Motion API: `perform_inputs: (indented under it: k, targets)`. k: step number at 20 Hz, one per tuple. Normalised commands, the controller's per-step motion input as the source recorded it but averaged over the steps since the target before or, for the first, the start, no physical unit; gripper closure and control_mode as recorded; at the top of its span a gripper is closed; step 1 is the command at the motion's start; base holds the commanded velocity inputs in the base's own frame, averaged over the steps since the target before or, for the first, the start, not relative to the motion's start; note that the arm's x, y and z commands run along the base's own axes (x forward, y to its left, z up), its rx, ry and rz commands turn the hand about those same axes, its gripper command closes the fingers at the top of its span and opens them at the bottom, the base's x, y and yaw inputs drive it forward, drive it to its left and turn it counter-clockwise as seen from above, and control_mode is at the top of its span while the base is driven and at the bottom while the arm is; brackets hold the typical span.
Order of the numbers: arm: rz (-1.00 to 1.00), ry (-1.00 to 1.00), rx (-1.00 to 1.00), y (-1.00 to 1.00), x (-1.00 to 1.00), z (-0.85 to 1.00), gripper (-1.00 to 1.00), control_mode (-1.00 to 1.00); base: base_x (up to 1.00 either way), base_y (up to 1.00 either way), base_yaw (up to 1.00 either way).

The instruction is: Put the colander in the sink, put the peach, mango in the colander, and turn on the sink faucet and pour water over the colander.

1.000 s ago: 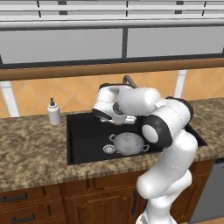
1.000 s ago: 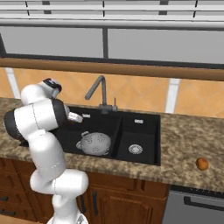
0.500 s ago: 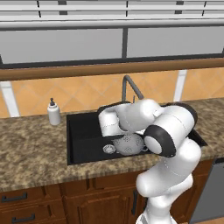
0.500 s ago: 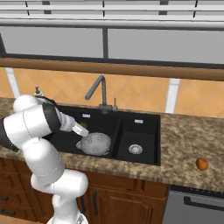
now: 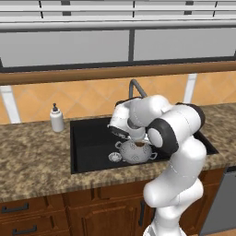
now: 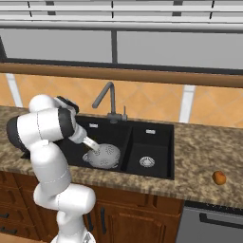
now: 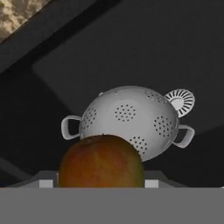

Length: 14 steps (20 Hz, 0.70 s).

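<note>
The silver perforated colander (image 5: 135,153) (image 6: 106,156) (image 7: 131,118) sits in the left basin of the black sink (image 5: 87,138) (image 6: 159,142). My gripper (image 5: 137,142) (image 6: 92,144) hangs just above the colander's rim, shut on the mango (image 7: 101,161), a green-tinged fruit with an orange-red blush. In the hand view the mango sits between the fingertips. The peach (image 6: 219,177) lies on the granite counter far to the right of the sink. Behind the sink stands the dark gooseneck sink faucet (image 5: 134,87) (image 6: 107,98), and no water is running from it.
A white soap dispenser (image 5: 56,119) stands on the counter left of the sink. Round silver drains show beside the colander (image 5: 115,157) (image 7: 180,99) and in the right basin (image 6: 147,162). A wooden ledge and windows run along the wall behind.
The arm has swung down and across the left basin, bringing the hand and its fruit from the basin's back to just over the colander. The colander has not moved.
</note>
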Motion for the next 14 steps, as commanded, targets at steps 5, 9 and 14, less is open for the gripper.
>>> perform_inputs:
  k: [5, 9, 14]
  targets:
    - [-0.16, 0.02, -0.14, 0.3, 0.07, -0.03, 1.0, -1.0, 0.0, 0.0, 0.0]
    - [-0.2, 0.0, -0.2, 0.35, 0.0, -0.3, 1.0, -1.0, 0.0, 0.0, 0.0]
    - [-0.17, 0.05, -0.17, 0.41, 0.01, -0.44, 1.0, -1.0, 0.0, 0.0, 0.0]
